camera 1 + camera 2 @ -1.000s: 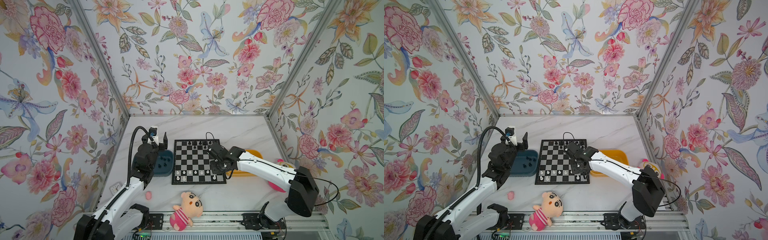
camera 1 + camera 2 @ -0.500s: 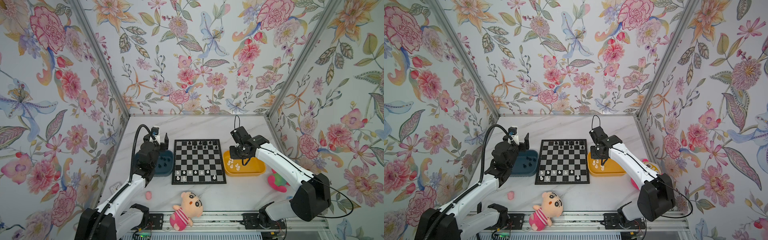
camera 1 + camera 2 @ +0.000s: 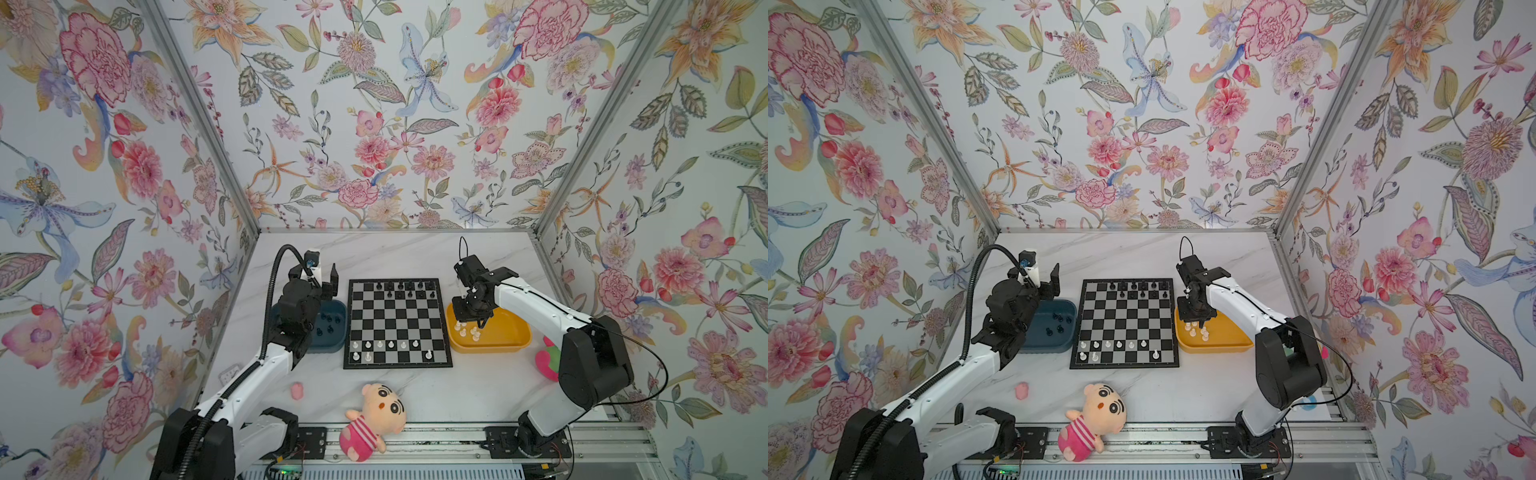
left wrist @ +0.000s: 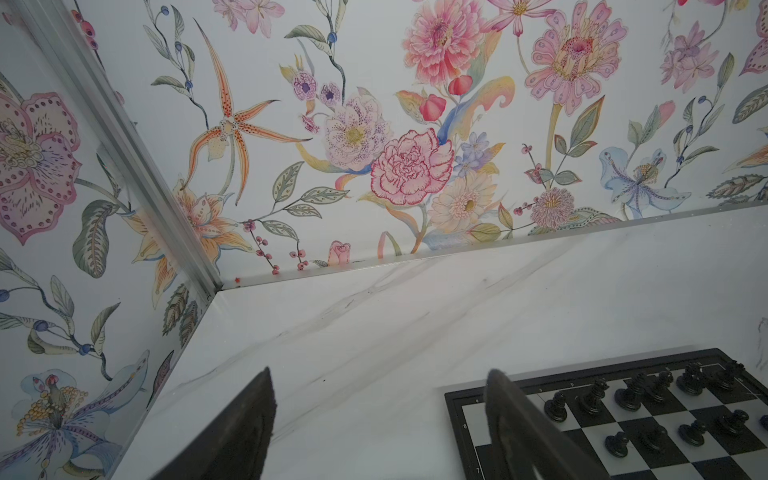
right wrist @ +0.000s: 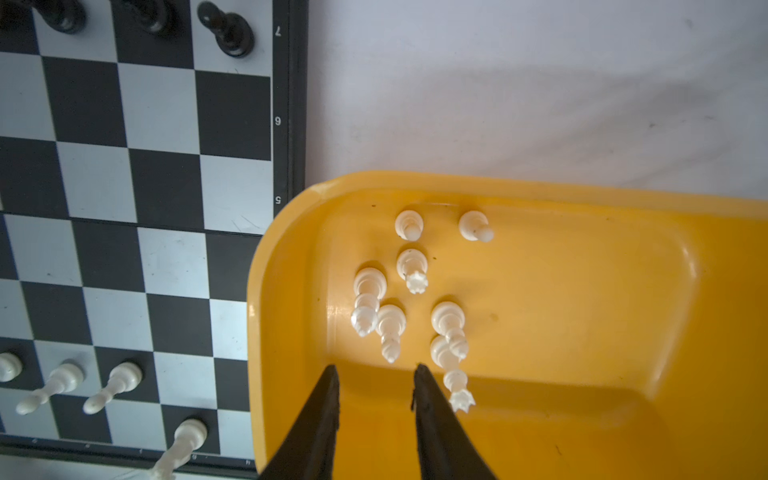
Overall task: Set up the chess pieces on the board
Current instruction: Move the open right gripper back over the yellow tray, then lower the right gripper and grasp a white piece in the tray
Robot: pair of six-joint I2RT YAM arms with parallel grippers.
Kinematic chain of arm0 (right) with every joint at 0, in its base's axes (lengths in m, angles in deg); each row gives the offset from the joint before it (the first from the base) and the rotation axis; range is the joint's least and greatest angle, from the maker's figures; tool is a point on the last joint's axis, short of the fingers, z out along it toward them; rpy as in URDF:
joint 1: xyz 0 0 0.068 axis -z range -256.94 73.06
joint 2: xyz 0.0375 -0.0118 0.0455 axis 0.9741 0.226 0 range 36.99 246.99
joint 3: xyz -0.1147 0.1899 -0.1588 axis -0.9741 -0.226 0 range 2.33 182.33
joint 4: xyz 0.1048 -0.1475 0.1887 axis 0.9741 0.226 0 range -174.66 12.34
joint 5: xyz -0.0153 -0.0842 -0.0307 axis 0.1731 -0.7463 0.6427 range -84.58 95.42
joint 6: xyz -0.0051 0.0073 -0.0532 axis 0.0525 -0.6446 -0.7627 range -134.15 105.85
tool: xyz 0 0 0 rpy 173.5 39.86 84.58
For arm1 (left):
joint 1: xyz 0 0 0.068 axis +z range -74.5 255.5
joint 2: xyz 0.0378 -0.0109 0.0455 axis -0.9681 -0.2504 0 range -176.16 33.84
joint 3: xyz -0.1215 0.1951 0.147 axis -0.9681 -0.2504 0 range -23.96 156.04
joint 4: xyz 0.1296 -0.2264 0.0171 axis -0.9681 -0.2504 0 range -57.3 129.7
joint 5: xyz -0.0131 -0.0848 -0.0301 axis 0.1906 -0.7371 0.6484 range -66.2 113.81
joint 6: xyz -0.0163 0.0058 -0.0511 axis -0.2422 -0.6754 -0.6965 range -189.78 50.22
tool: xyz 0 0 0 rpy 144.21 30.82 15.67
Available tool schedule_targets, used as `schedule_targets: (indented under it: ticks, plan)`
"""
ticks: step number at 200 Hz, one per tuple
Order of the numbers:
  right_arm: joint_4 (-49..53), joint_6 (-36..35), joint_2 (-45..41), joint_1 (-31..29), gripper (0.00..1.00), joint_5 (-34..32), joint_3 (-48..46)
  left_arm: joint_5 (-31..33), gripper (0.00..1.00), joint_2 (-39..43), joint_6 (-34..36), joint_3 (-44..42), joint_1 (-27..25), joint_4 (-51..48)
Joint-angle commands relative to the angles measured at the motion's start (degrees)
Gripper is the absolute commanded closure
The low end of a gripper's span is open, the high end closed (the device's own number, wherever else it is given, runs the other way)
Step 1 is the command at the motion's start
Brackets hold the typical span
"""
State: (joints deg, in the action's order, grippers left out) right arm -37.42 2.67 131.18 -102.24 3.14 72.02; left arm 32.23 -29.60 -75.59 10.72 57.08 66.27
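The right gripper [image 5: 375, 370] hangs with its two dark fingers parted and nothing between them. It is low over the end of the yellow tray [image 5: 266, 291] that lies next to the chessboard [image 5: 166, 187]. Seven white chess pieces [image 5: 390, 332] cluster in that end of the tray, just beyond the fingertips, and the rest of the tray floor is bare. The tray sits on the right side of the table [image 3: 415, 253], its rim hard against the chessboard's black border. The numerals 7, 6 and 5 can be read on that border in the right wrist view; the letters along the adjoining edge are too small to read. The chessboard lies in the middle of the table. Black chess pieces [image 3: 400, 286] stand in the two rows at its far edge, and more white pieces stand in the two rows at its near edge; both sets have gaps. On the left, the left gripper [image 4: 380, 372] is raised with its fingers spread wide and holds nothing. It sits above the far end of the blue tray [image 3: 332, 347], which lies beside the board's left edge and holds a few loose black pieces. A plush doll [image 3: 374, 419] in a pink striped shirt lies at the near edge of the table, and a small pink lump [image 3: 297, 390] lies to its left. A pink and green plush toy [image 3: 546, 361] shows partly behind the right arm.
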Motion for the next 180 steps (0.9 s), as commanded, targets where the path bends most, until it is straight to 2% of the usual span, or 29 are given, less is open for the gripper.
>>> schedule_targets:
  ticks: [1,180]
  plan:
    - [-1.0,-0.6,1.3,0.1,0.66,1.1,0.1,1.5,0.2,-0.4,0.0,1.9,-0.6,-0.9]
    - [-3.8,-0.6,7.2,0.2,0.68,1.0,-1.4,2.4,0.2,0.1,0.8,1.4,-0.7,-1.6]
